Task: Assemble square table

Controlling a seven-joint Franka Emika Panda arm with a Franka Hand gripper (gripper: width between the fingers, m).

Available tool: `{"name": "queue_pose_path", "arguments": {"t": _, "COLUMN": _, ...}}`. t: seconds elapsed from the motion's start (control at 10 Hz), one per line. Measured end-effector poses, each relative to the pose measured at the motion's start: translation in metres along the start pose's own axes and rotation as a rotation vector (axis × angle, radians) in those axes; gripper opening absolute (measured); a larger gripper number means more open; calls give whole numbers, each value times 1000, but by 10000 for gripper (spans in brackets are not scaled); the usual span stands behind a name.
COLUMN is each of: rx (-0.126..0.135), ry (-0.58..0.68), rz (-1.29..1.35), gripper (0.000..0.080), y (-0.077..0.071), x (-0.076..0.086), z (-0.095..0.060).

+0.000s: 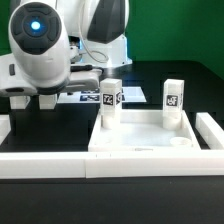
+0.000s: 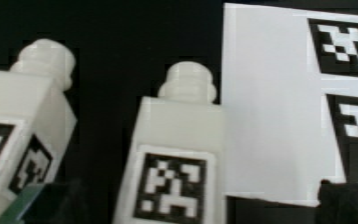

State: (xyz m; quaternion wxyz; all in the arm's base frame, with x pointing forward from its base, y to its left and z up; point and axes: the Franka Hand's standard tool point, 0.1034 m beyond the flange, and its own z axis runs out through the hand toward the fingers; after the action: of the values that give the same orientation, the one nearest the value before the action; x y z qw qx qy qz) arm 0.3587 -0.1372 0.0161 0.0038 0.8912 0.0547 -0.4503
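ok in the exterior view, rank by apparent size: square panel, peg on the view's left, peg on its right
1. square panel, clearly largest
2. left-side peg and right-side peg: they look alike, so no order between them

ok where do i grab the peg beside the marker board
Grip the leg peg across its square body, below the rounded tip, coming down from above: it seems to lie tag-up with flat parallel sides. Clearance beside the marker board is unclear.
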Motion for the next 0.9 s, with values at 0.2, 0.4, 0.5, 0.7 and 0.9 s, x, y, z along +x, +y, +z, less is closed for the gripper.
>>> {"name": "queue_pose_path", "arguments": {"t": 0.2, "rx": 1, "ry": -7, "rz": -15, "gripper": 648, "y": 2, "x": 0, "z": 3}}
{"name": "queue_pose_path", "arguments": {"t": 0.4, "rx": 0, "ry": -7, "rz": -17, "gripper": 648, "y": 2, "x": 0, "z": 3}}
{"name": "queue_pose_path", "arguments": {"t": 0.5, "rx": 0, "ry": -7, "rz": -18, "gripper": 556, "y": 1, "x": 0, "z": 3}}
{"name": "queue_pose_path", "arguments": {"t": 0.7, "rx": -1, "ry": -7, "rz": -20, "gripper": 344, "y": 1, "x": 0, "z": 3}}
{"name": "queue_pose_path", "arguments": {"t": 0.9, "rx": -2, "ry": -7, "rz": -21, "gripper": 287, "y": 1, "x": 1, "z": 3}}
